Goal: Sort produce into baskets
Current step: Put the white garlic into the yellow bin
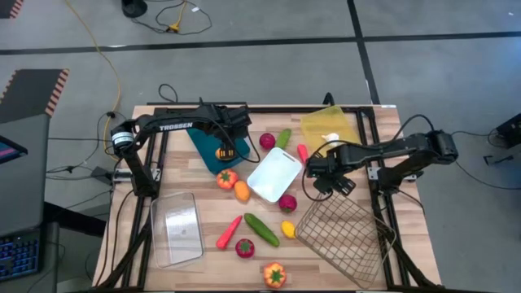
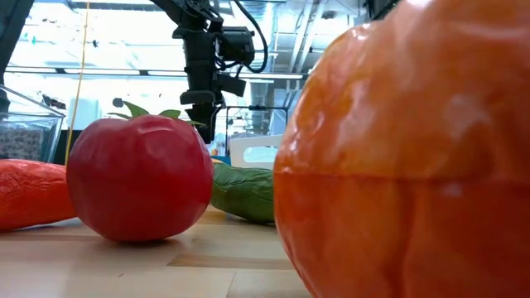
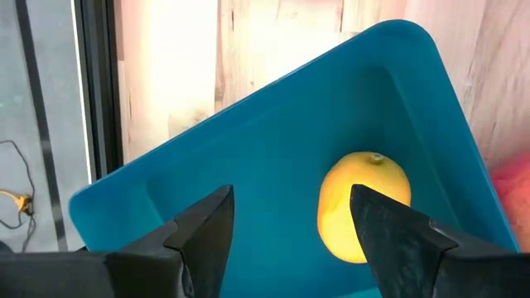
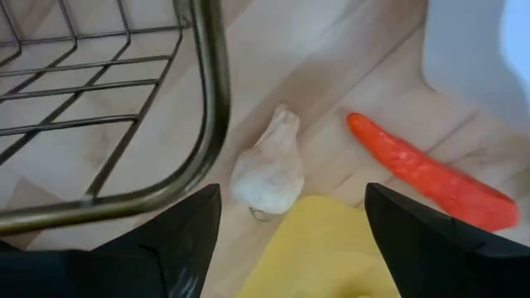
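My left gripper (image 1: 230, 140) is open and empty above the teal tray (image 1: 203, 145). A yellow citrus (image 3: 364, 207) lies in that tray, just beyond my left gripper's fingers (image 3: 290, 223). My right gripper (image 1: 319, 175) is open and empty between the white tray (image 1: 275, 175) and the wire basket (image 1: 342, 232). In the right wrist view my right gripper (image 4: 294, 207) stands over the yellow tray's edge (image 4: 319, 244), with a white garlic (image 4: 269, 170) and a carrot (image 4: 431, 178) on the wood beyond.
A clear bin (image 1: 179, 228) stands near left and the yellow tray (image 1: 330, 126) far right. A tomato (image 1: 226, 179), orange (image 1: 242, 191), cucumber (image 1: 260, 228), carrot (image 1: 229, 232), lemon (image 1: 287, 229), second tomato (image 1: 245, 248) and pepper (image 1: 274, 275) lie loose on the wood.
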Available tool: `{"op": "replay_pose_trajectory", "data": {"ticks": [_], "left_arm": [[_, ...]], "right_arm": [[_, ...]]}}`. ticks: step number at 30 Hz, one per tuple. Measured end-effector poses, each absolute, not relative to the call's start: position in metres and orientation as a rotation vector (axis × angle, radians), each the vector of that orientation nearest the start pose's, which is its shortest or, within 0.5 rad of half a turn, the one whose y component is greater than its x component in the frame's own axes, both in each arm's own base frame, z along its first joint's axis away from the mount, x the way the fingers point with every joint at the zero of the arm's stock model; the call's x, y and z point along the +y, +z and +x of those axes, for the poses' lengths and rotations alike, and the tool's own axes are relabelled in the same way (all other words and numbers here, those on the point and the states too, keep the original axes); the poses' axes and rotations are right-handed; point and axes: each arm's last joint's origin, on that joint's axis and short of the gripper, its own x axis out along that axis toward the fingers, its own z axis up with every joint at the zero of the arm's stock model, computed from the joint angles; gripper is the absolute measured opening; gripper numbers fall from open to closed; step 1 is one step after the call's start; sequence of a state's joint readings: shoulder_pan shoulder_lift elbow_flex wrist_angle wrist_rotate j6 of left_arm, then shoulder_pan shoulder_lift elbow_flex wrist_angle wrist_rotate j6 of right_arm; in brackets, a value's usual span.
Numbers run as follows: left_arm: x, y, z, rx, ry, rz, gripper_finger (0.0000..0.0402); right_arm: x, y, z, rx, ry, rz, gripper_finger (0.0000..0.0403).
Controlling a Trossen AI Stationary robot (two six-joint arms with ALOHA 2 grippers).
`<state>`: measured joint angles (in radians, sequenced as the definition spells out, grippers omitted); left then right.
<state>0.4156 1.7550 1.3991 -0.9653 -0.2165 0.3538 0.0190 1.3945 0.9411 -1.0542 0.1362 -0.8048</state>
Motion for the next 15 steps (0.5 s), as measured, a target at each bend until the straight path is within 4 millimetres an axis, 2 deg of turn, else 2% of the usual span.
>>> {"op": "replay_pose_trajectory", "data": {"ticks": [8, 15], "left_arm": [[0.145, 0.241, 0.313, 1.384, 0.3, 0.162, 0.0228], [0.146, 0.242, 0.315, 1.362, 0.307, 0.165, 0.0228]], "right_arm": [[-0.003, 0.189, 0.217, 1.494, 0.519, -0.742, 0.032], [-0.003, 0.18, 0.216, 1.456, 0.542, -0.769, 0.032]]}}
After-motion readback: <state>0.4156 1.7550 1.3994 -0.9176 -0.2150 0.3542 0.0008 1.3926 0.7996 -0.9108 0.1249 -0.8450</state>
